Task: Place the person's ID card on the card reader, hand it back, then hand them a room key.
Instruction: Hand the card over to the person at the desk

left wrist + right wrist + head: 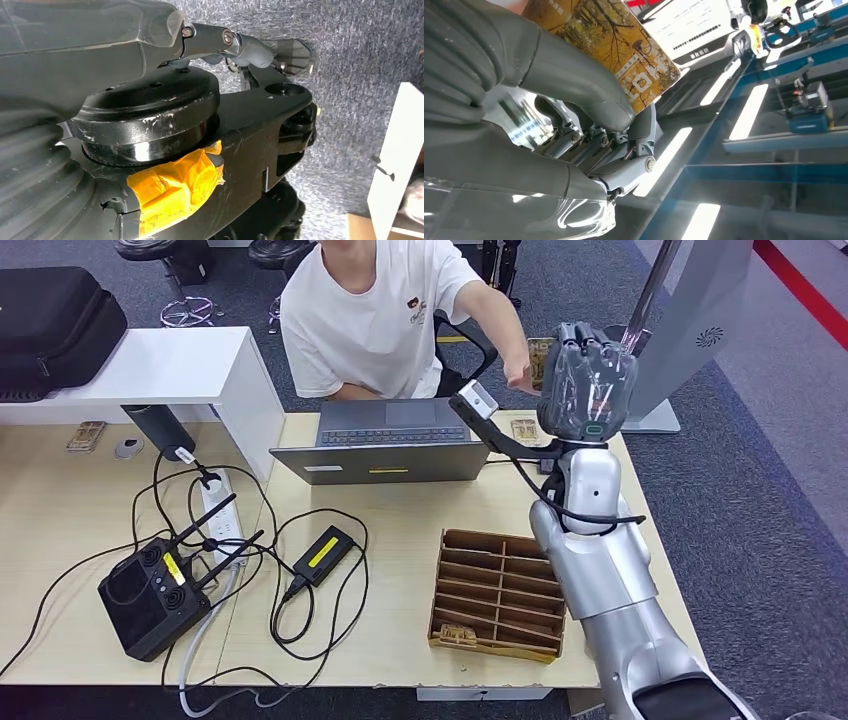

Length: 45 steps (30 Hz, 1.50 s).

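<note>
Right hand (588, 380) raised beyond the table (400, 530) edge, fingers (624, 172) clamped on the room key card (624, 45), thumb across its face, beside the person's reaching hand (520, 377). Left hand (240, 47): empty. Risk: card dropped if released early.

Bright, even overhead light, soft shadows on the desk (420, 540); glaring ceiling strips and blurred background at the right wrist.

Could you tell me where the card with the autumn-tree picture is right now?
The card is held in the right hand, raised past the desk's far right corner toward the person's hand.
</note>
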Motion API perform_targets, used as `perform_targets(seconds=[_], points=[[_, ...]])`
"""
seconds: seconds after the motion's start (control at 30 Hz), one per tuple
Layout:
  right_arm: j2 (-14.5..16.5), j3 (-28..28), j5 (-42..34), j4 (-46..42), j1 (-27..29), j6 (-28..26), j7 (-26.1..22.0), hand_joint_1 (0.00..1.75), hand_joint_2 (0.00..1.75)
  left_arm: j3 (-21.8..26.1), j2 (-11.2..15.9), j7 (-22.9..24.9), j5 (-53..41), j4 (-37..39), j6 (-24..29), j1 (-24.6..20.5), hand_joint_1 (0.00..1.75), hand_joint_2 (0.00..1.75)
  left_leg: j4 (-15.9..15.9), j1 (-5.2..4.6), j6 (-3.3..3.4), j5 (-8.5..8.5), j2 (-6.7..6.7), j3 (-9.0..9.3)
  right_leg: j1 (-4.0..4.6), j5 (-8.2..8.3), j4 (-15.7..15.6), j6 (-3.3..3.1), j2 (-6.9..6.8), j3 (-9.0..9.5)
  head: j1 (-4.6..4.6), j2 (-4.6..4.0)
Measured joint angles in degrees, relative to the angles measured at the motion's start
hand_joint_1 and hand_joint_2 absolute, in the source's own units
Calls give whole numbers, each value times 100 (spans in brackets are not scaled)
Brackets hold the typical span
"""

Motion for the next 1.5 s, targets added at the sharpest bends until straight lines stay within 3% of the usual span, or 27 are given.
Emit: perform_targets(seconds=[0.1, 0.37, 0.63, 0.8, 0.93, 1.1, 1.5], points=[[-112, 441, 1, 294, -230, -2, 215, 0, 175, -39, 5, 25, -18, 0, -25, -11, 0, 175, 0, 0, 0, 0, 0, 0, 0, 0, -1, 0, 0, -1, -1, 0], [-170, 828, 1, 592, -296, -2, 226, 0, 175, -41, 81, 62, 9, 0, -396, -15, 0, 175, 0, 0, 0, 0, -2, -8, 0, 0, 0, 0, -1, -11, -2, 0], [-214, 851, 1, 656, -233, -3, 237, 0, 175, -41, 83, 50, 54, 0, -360, -16, 0, 175, 1, 0, 0, 0, -2, -13, 0, 0, -1, 0, -1, -15, -1, 0], [-417, 895, 1, 618, -176, -4, 490, 0, 175, -41, 82, 31, 97, 0, -349, -9, 0, 175, 1, -1, 0, 0, -5, -17, 0, 0, -3, 0, -5, -19, -2, 0], [-883, 905, -4, 644, -169, 9, 691, 0, 175, -41, 82, 28, 201, 1, -346, -5, 0, 175, 6, -2, 1, 0, -9, -21, -1, 1, -6, 1, -11, -18, -2, 0], [-1854, 649, -36, 632, 12, 62, 607, 0, 175, -41, 82, -22, 415, 2, -346, 15, 0, 175, 14, -3, 6, 2, -31, -28, -1, 3, -13, 5, -37, -11, 0, 0], [-3737, -2139, -800, 352, 1287, 48, -840, 0, 175, -41, 80, -146, 759, 1, -341, 62, 0, 175, 15, -5, 28, -11, -35, -44, 0, 1, -27, 11, -48, -17, -2, 0]])
